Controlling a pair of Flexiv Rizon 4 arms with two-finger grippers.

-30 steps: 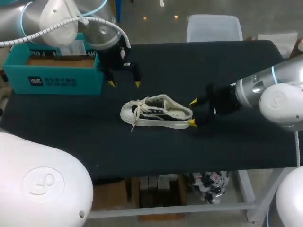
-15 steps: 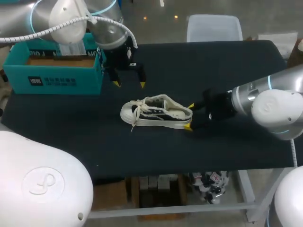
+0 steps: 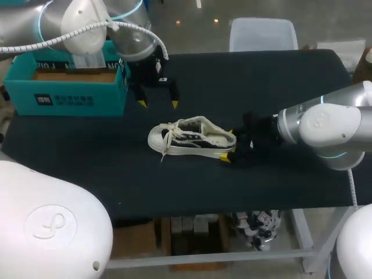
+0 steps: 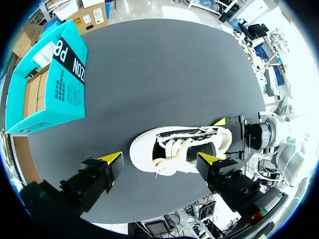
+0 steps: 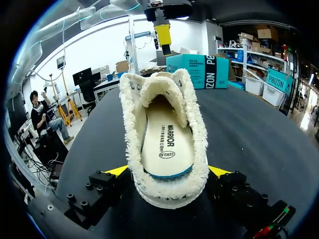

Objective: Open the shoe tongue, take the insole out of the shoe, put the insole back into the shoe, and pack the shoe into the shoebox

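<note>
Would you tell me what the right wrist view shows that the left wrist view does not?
Only the right wrist view: the insole lying flat inside the shoe, seen through the heel opening. Only the left wrist view: the laces and the open top of the shoebox. Both: shoe, shoebox, and the right gripper straddling the heel.

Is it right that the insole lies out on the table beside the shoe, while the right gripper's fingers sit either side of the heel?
Not quite. The insole is not out on the table; it lies inside the shoe, as the right wrist view shows, looking into the opening. The rest stands: the right gripper has its fingers either side of the heel.
</note>
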